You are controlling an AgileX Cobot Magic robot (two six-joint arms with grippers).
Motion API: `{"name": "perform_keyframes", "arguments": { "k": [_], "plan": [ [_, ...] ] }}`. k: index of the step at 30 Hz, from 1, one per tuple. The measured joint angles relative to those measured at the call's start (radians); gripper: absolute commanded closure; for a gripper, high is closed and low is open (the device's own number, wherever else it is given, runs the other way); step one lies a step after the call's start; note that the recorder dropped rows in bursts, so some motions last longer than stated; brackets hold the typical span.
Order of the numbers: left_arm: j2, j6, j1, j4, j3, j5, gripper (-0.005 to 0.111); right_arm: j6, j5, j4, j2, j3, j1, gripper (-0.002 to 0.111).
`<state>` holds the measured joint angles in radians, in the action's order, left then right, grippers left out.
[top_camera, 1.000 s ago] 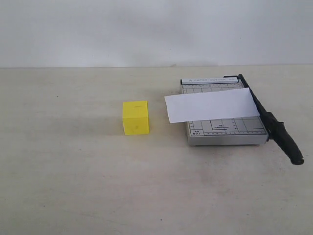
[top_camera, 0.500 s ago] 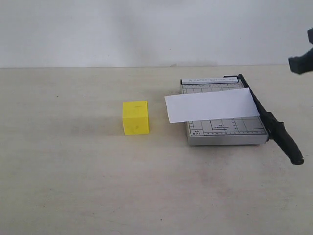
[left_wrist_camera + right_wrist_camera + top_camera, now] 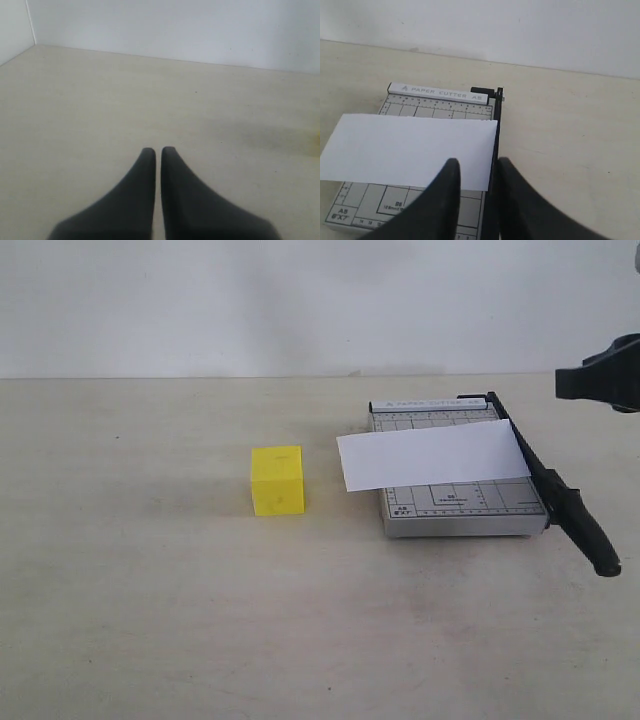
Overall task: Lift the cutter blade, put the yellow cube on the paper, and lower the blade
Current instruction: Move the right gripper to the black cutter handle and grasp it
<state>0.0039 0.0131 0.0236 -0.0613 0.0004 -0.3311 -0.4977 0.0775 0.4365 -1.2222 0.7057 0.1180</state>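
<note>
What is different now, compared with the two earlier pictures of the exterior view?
The right tool has come into the exterior view from the right edge and moved leftward and a little lower, toward the cutter blade. It is open and holds nothing. The yellow cube, the paper and the lowered blade lie as before.

A bright yellow cube sits left of the grey gridded cutter base; a white paper sheet lies across it, the long black lever blade lowered.

Cube left of paper
</note>
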Motion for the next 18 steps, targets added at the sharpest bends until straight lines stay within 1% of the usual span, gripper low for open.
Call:
{"name": "perform_keyframes", "arguments": {
  "k": [7, 8, 10, 11, 13, 15, 16, 17, 18],
  "plan": [
    [0.0, 0.0, 0.0, 0.0, 0.0, 0.0, 0.102, -0.178, 0.107, -0.002, 0.0, 0.0, 0.0, 0.082],
    [0.0, 0.0, 0.0, 0.0, 0.0, 0.0, 0.102, -0.181, 0.111, -0.01, 0.0, -0.003, 0.0, 0.082],
    [0.0, 0.0, 0.0, 0.0, 0.0, 0.001, 0.102, -0.107, 0.062, -0.067, 0.0, -0.038, 0.0, 0.082],
    [0.0, 0.0, 0.0, 0.001, 0.0, 0.001, 0.102, -0.008, 0.01, -0.129, 0.0, -0.07, 0.0, 0.082],
    [0.0, 0.0, 0.0, 0.001, 0.0, 0.001, 0.102, 0.261, -0.093, -0.285, 0.0, -0.145, -0.003, 0.082],
    [0.0, 0.0, 0.0, 0.001, 0.0, 0.001, 0.102, 0.615, -0.146, -0.504, 0.0, -0.19, -0.016, 0.082],
    [0.0, 0.0, 0.0, 0.001, 0.0, 0.001, 0.102, 0.783, -0.144, -0.633, 0.0, -0.195, -0.019, 0.079],
    [0.0, 0.0, 0.0, 0.001, 0.0, 0.001, 0.102, 0.93, -0.133, -0.762, 0.0, -0.2, -0.02, 0.073],
    [0.0, 0.0, 0.0, 0.001, 0.0, 0.001, 0.102, 1.051, -0.119, -0.878, 0.0, -0.202, -0.018, 0.064]
  ]
}}
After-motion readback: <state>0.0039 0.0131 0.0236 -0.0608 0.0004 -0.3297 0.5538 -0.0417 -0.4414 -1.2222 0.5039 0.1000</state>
